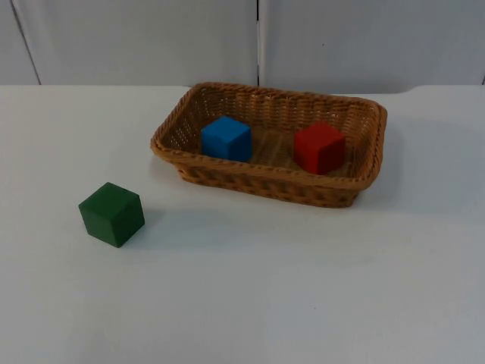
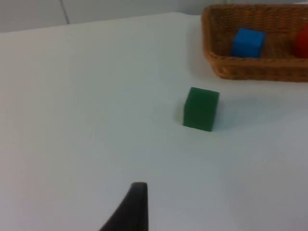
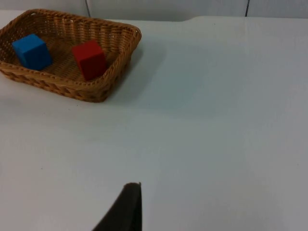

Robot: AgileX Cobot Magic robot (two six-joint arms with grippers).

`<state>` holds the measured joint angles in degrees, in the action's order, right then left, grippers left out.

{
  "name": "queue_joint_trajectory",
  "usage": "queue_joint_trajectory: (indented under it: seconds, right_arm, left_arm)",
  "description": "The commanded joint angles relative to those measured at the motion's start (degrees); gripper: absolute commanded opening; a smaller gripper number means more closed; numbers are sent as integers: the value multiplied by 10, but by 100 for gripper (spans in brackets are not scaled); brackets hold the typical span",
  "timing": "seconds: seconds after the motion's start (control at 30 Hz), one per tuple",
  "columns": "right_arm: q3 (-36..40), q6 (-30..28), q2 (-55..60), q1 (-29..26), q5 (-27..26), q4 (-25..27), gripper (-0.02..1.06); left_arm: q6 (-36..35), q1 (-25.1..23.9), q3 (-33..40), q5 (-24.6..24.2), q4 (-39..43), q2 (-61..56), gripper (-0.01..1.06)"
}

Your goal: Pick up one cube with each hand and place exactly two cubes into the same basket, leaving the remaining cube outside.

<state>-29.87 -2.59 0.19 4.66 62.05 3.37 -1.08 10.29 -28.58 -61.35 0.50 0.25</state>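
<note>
A brown wicker basket [image 1: 269,176] stands at the middle back of the table. Inside it a blue cube [image 1: 226,138] sits on the left and a red cube [image 1: 319,147] on the right, apart from each other. A green cube [image 1: 112,214] rests on the table outside, to the basket's front left. My left gripper [image 2: 132,211] moves above bare table, well short of the green cube [image 2: 200,109]. My right gripper [image 3: 124,209] waits far off from the basket [image 3: 72,89], with the blue cube [image 3: 32,51] and red cube [image 3: 89,58] seen inside it. Neither gripper holds anything.
The white table [image 1: 303,288] spreads wide in front of the basket and to its right. A grey partition wall [image 1: 151,38] closes the far edge just behind the basket.
</note>
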Motion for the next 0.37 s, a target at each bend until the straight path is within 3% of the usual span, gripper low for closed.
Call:
queue_joint_trajectory:
  seconds: [0.0, 0.33]
  right_arm:
    - [3, 2, -2, -4, -4, 0, 105]
    - [3, 2, -2, -4, -4, 0, 105]
  left_arm:
    - [-3, -19, 3, -2, 3, -3, 105]
    - [-3, -91, 3, -2, 3, -3, 105]
